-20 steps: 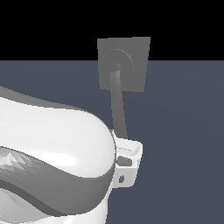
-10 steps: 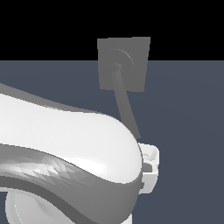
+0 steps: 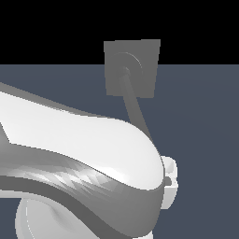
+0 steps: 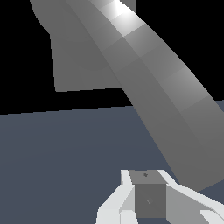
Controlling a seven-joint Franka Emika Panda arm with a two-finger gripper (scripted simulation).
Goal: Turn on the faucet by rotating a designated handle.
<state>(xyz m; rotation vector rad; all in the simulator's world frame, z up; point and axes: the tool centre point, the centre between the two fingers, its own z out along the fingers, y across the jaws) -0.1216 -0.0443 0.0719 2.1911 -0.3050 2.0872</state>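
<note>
Dark floor w/ faucet (image 3: pixel 140 65), arm (image 3: pixel 84 154) at handle (image 4: pixel 166 100) tip, fingers (image 4: pixel 151 199) state unclear.

- The floor (image 3: pixel 200 116) is a flat, plain slate-blue surface of one even tone. It fills the lower part of both views (image 4: pixel 57 153).
- Its far edge is a straight, level line against a black backdrop.
- The faucet (image 3: pixel 142 65) stands upright across that line, its upper part against the black and its lower part against the floor. Whether its lower edge touches the floor cannot be told.
- The arm (image 3: pixel 70 140) covers the floor over the exterior view's left and bottom, and where it meets the floor is hidden.
- Bare floor shows on the exterior view's right, and in a strip above the arm on the left.
</note>
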